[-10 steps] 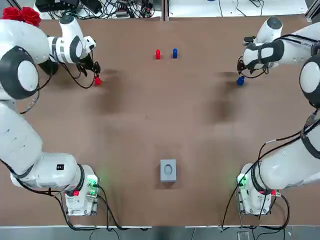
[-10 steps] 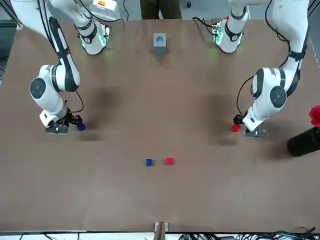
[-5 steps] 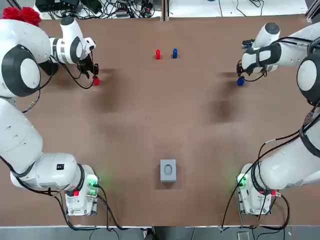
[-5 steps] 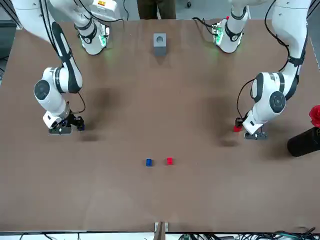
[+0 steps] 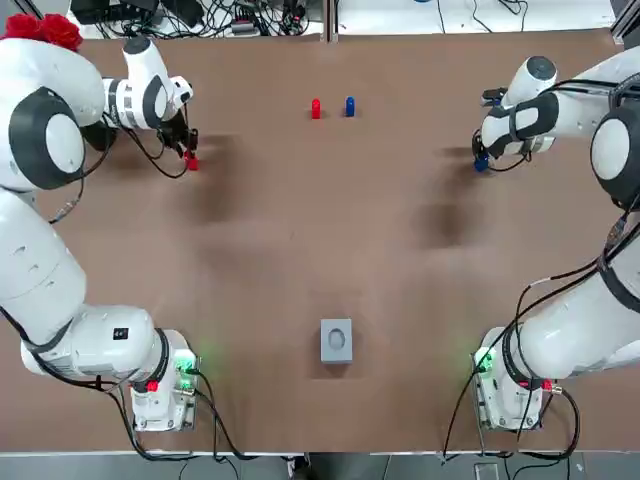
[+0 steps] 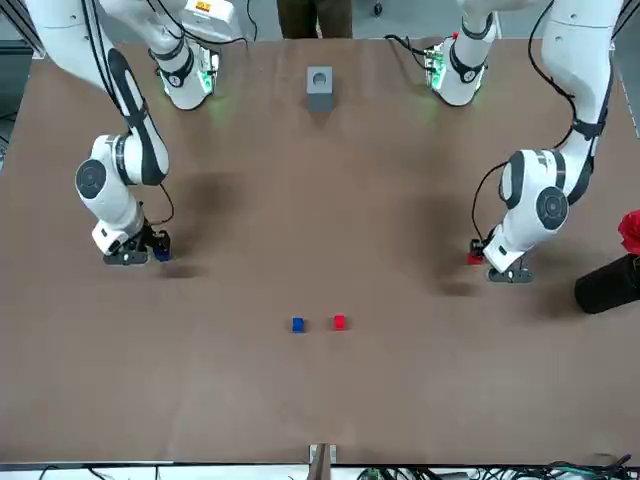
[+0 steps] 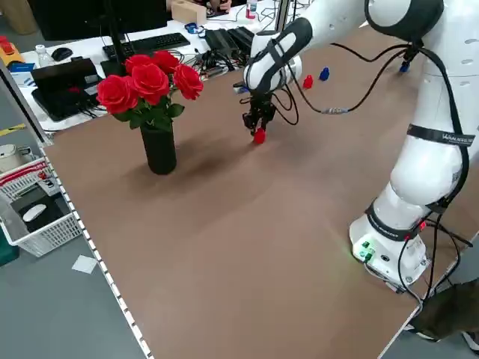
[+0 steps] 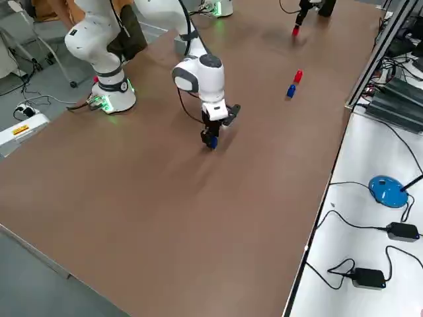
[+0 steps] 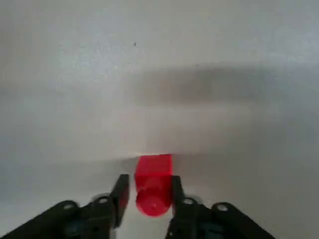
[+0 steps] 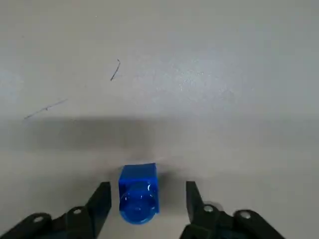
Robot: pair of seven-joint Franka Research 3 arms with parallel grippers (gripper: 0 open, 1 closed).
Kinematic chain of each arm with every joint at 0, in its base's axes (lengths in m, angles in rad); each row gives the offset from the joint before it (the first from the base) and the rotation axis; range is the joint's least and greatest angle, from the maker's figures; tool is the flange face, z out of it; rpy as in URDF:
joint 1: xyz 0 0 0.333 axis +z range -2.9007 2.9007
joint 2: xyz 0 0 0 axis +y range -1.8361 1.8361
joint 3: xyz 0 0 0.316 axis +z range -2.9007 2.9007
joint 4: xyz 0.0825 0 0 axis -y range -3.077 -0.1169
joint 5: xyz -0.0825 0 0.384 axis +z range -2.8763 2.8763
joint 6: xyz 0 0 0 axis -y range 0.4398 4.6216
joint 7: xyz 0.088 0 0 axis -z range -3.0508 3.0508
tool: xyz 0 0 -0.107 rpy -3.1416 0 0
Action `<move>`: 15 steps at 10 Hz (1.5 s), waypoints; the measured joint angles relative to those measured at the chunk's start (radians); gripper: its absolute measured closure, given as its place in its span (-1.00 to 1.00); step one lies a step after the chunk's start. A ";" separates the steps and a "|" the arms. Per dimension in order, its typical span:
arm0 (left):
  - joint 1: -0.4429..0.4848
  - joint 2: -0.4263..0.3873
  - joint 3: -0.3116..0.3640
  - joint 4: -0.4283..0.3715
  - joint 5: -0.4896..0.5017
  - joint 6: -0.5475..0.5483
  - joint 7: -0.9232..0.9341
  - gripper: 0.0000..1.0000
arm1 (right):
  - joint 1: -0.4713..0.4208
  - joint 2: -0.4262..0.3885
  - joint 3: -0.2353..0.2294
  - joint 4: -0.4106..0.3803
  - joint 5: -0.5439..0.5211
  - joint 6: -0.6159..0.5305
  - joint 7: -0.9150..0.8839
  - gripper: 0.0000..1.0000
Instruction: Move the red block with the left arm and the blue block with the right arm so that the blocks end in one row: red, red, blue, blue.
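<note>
Two white robot arms reach over a brown counter, each bent down to a toy brick far out on its own side. The left pincer stands upright over a small red plastic block with a round stud on top, which sits on the counter near the left edge. The pincer looks nearly closed round it, one dark finger close to each flat side face. The right pincer is released. Its fingers straddle a small blue plastic block of the same studded shape, with clear gaps on both sides. That block rests on the counter near the right edge. Well apart from both, at the middle of the far side, a second red block and a second blue block stand just beside each other, red on the robot's left. Both bricks appear light, stiff and smooth, so they should lift easily but could twist or slip if pinched at a corner. The best hold is probably square across two opposite flat faces, low on the body beneath the stud. By that judgement, the blue one calls for centring before the fingers close. The red block belongs to the left of the middle pair, the blue to its right.
</note>
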 joint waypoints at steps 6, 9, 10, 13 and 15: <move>-0.008 0.002 -0.001 0.004 0.000 0.007 -0.007 0.41 | 0.000 -0.001 0.000 -0.001 0.001 0.001 0.000 -0.15; -0.025 0.040 -0.006 0.060 0.000 0.009 -0.022 0.41 | 0.000 -0.002 0.001 -0.004 0.001 0.001 0.000 -0.07; -0.033 0.056 -0.008 0.085 0.000 0.009 -0.025 0.41 | 0.000 -0.003 0.002 -0.005 0.001 0.001 0.000 -0.01; -0.053 0.110 -0.043 0.170 0.000 0.009 -0.094 0.41 | 0.001 -0.003 0.007 -0.007 0.014 0.001 0.000 0.18; -0.060 0.141 -0.071 0.219 0.000 0.009 -0.133 0.41 | 0.001 -0.003 0.009 -0.008 0.014 0.001 0.000 0.29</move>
